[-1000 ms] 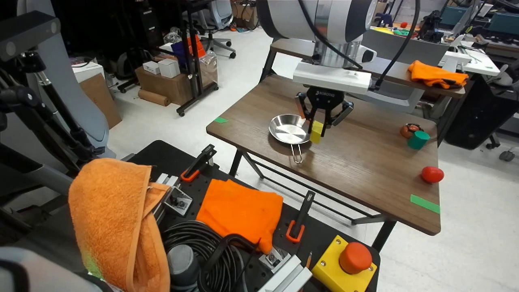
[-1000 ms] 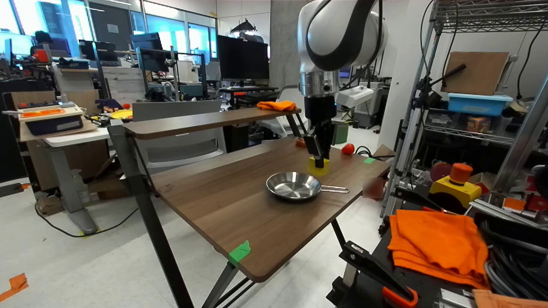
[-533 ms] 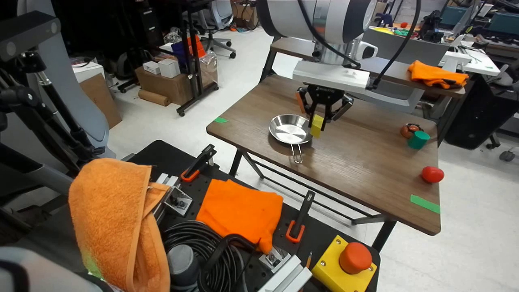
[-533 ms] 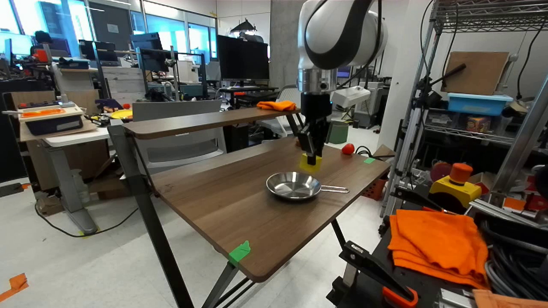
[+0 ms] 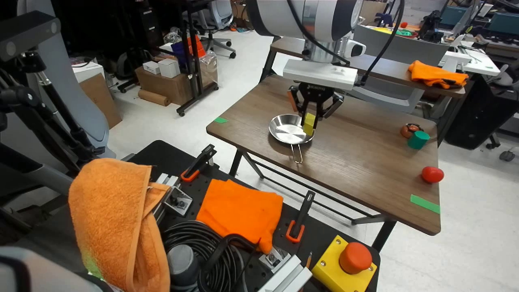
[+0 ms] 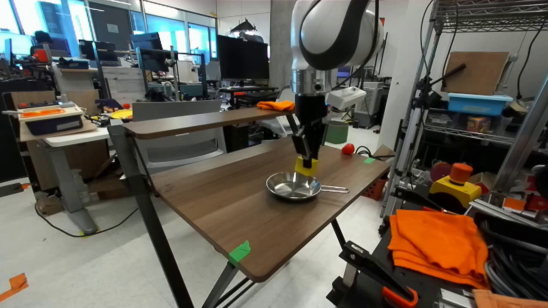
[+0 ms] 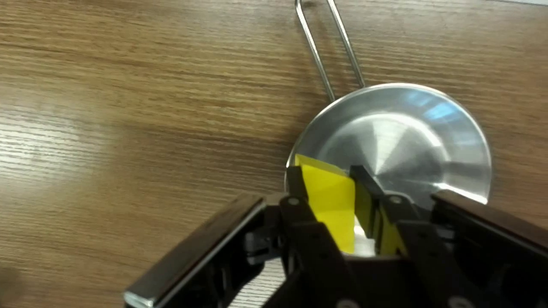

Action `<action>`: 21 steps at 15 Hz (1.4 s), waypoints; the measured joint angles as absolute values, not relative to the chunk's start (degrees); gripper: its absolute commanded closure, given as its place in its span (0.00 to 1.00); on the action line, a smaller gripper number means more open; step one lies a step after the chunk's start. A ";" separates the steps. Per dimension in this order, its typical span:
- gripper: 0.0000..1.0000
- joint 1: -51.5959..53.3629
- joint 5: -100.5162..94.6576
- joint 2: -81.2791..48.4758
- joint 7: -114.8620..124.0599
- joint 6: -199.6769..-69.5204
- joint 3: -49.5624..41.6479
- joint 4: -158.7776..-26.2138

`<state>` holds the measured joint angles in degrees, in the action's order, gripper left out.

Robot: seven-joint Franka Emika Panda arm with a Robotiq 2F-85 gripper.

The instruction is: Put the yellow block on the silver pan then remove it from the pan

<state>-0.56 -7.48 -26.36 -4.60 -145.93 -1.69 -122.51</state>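
One yellow block [image 5: 309, 124], pinched in the pincer [image 7: 328, 177], hangs near the rim of the silver pan [image 6: 293, 188].

In an exterior view, a rounded red object [image 5: 432, 174] lies by the right edge of a brown wood-grain table [image 5: 357, 170]; farther back, a green cylinder [image 5: 418, 140] sits just beside a round orange-brown object [image 5: 406, 131]. Nearer, on a flat black surface [image 5: 174, 160], a folded orange cloth [image 5: 243, 209] lies left of a yellow box with a domed red button [image 5: 340, 275].
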 measured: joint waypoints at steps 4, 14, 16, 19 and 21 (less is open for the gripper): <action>0.92 1.03 -10.26 -26.58 -2.95 -143.35 -2.49 -123.38; 0.92 5.62 -21.72 -28.72 6.14 -134.64 -5.28 -120.91; 0.92 5.62 -21.94 -28.80 7.92 -136.12 -5.58 -120.68; 0.92 5.62 -22.12 -28.80 9.68 -139.88 -6.05 -120.64; 0.92 5.62 -22.12 -28.79 9.89 -142.26 -6.15 -120.66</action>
<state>5.62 -22.12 -28.79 9.89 -142.26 -6.15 -120.66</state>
